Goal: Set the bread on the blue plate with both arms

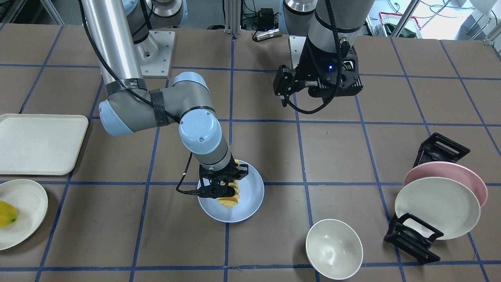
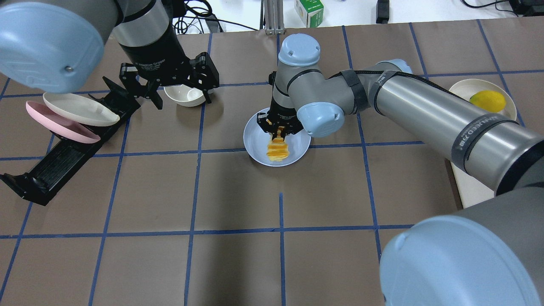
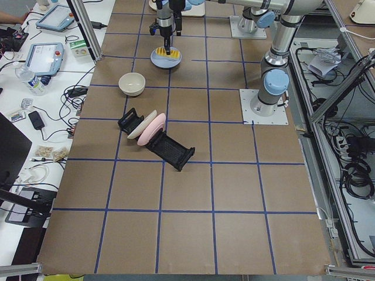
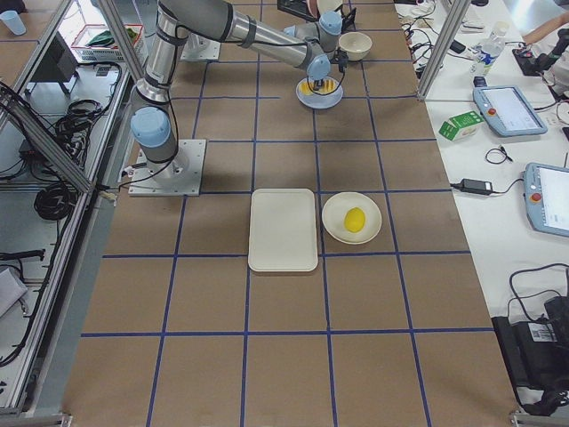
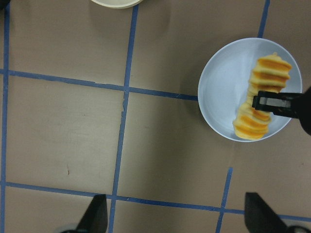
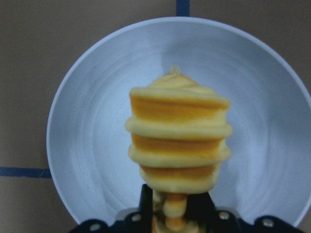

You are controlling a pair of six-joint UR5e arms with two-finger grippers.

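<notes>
- The table (image 1: 274, 156) carries every item; the work is at its middle.
- The right arm (image 2: 425, 114) reaches in to the middle and is the arm at the bread. The left arm (image 2: 144, 34) stands well apart from it, over the table's left part.
- The rack (image 2: 63, 157) holds a pink plate (image 2: 59, 127) and a cream plate (image 2: 80, 110), both leaning.
- The blue plate (image 2: 255, 142) lies flat, directly below the right gripper. It holds the bread only.
- A white plate (image 2: 461, 91) at the right holds a yellow fruit (image 2: 488, 101).
- The bowl (image 1: 334, 248) stands between the rack and the blue plate.
- The bread (image 6: 177, 141) is inside the blue plate's rim. Its long axis runs past the right gripper toward the robot's side of the plate. Whether that end rests on the plate cannot be told.
- The right gripper (image 6: 175, 208) is clenched around the middle of the bread, jaws pinching a narrow part.
- The left gripper (image 5: 179, 217) is spread wide and carries nothing; the blue plate lies off to its side.
- Judgement: the coming move is a release by the right gripper, since the bread is already over the plate's middle.
</notes>
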